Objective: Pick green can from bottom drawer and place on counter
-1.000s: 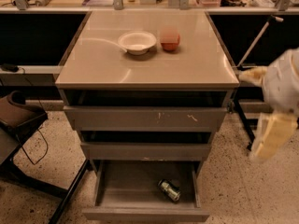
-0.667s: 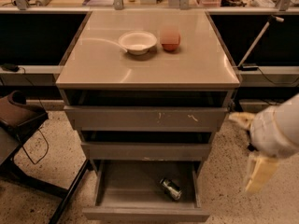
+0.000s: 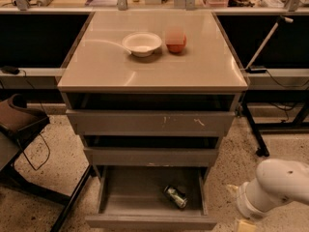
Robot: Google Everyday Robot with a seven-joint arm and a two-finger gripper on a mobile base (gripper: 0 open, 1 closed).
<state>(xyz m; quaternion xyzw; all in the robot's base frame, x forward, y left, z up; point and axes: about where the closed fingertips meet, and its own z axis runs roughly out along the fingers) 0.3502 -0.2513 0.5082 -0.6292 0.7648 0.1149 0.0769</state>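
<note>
The green can [image 3: 175, 196] lies on its side in the open bottom drawer [image 3: 149, 222], right of the middle and near the front. The counter [image 3: 145, 69] is the glossy beige top of the cabinet. My white arm [image 3: 277, 185] comes in low at the bottom right, beside the cabinet. Only a pale part of the gripper [image 3: 246, 225] shows at the bottom edge, to the right of the drawer and apart from the can.
A white bowl [image 3: 141, 43] and a red apple [image 3: 175, 42] sit near the middle of the counter. The two upper drawers are slightly open. A dark chair [image 3: 19, 122] stands at the left, and black table legs [image 3: 253, 129] at the right.
My arm has dropped from counter height at the right down to the level of the bottom drawer and moved slightly left. The can, bowl and apple have not moved.
</note>
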